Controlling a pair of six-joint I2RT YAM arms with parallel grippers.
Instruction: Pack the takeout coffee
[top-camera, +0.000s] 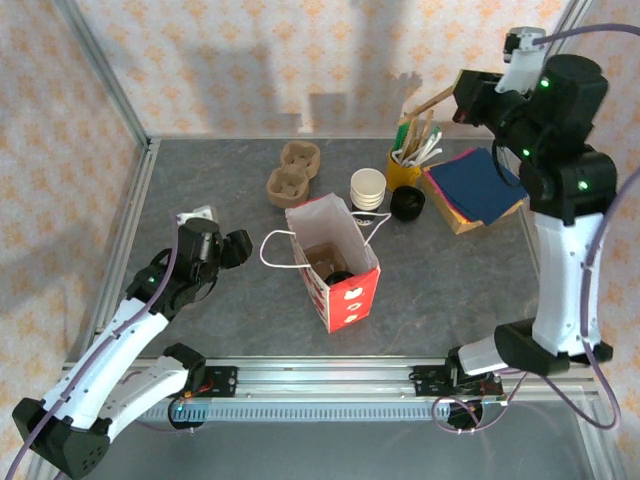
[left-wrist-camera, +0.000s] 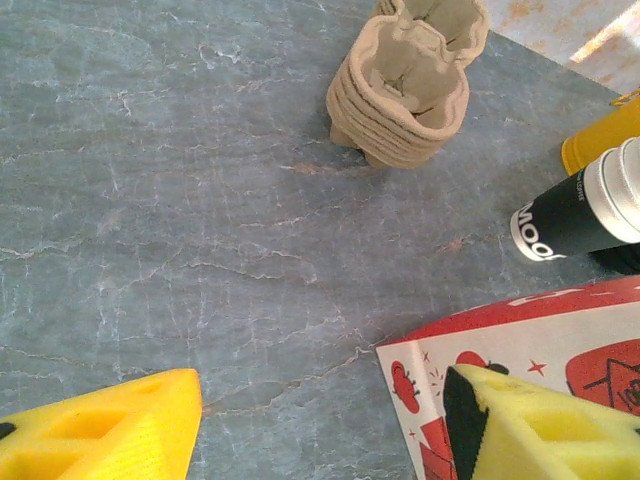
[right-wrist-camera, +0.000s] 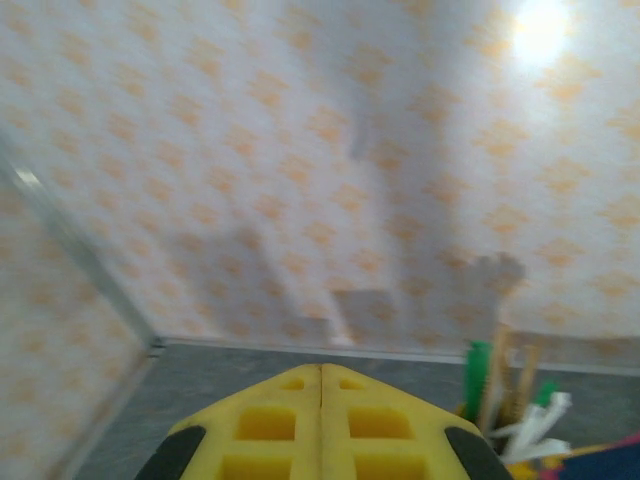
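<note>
Meanwhile, the takeout coffee (top-camera: 368, 188) stands on the desk (top-camera: 200, 190) just behind the open red-and-white paper bag (top-camera: 345, 295), by the look of it not yet packed. The left tool (top-camera: 232, 248) hovers low beside the bag's left wall, fingers (left-wrist-camera: 100, 435) apart and empty. The right tool (top-camera: 437, 100) hangs high over the far corner, pressed together on a wooden stirrer. Moving the stirrer seems the step in hand, and it calls for care. A yellow cup of stirrers (top-camera: 403, 170) and a black round thing (top-camera: 407, 204) crowd the coffee's right, and the bag's rim its front. Bare desk lies open on the left, short of the carrier stack (top-camera: 293, 172).
</note>
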